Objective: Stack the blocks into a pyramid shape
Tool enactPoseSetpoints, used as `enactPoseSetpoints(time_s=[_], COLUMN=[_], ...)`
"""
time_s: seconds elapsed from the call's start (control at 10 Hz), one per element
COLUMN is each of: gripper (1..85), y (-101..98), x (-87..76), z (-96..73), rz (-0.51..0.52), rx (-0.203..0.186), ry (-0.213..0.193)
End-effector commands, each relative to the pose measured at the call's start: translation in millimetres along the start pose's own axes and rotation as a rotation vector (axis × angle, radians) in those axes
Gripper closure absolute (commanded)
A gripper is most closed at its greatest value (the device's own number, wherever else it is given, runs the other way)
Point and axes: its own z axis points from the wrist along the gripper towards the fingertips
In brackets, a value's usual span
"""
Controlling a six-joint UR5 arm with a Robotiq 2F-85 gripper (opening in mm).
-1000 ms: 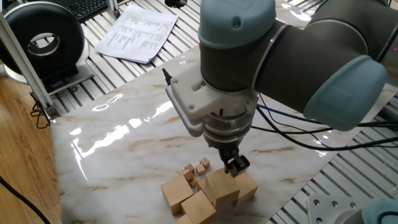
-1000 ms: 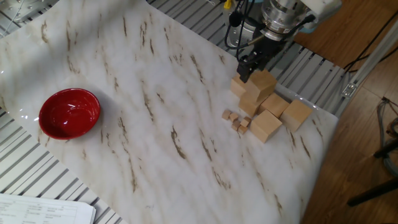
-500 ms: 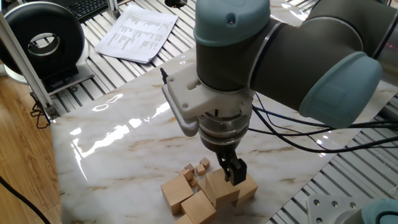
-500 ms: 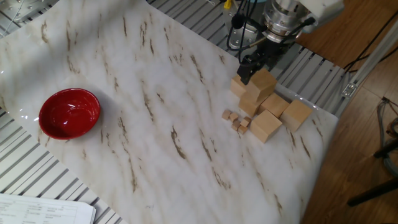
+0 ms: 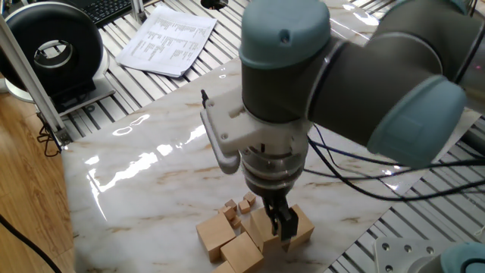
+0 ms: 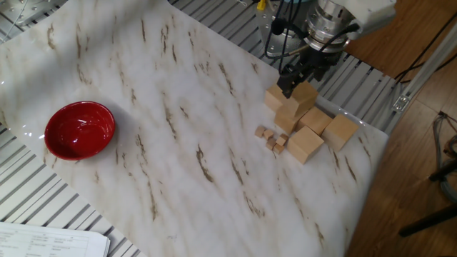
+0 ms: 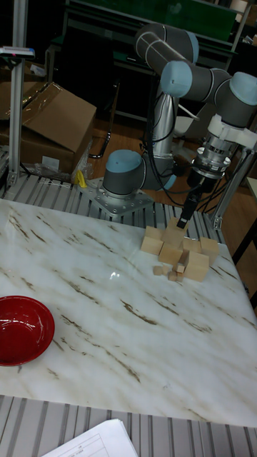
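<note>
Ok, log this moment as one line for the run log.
gripper: low beside raised block, jaw state unclear | blocks: clustered at table corner, one on second layer | tiny cubes: beside cluster | red bowl: far side, untouched

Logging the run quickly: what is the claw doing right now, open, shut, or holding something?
Claw: fingers close together, just above the raised light-tan wooden cube; whether it grips anything cannot be told.

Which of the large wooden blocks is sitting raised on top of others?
The raised block directly below the gripper, at the back of the cluster. It rests on lower blocks; the other big cubes, such as the rightmost block, sit on the table.
</note>
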Motion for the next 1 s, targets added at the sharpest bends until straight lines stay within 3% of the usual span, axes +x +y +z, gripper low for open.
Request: enactPoseSetpoints(time_s=[0.0, 0.3, 0.9], gripper=[0.7, 0.7, 0.7], y=[8.0, 10.9, 9.1], x=[-0.1, -2.5, 2.6], z=[9.0, 21.9, 30.8], rz=[-0.008, -0.019, -0.033], rx=[0.007, 0.027, 0.051], ry=[0.005, -0.003, 0.011])
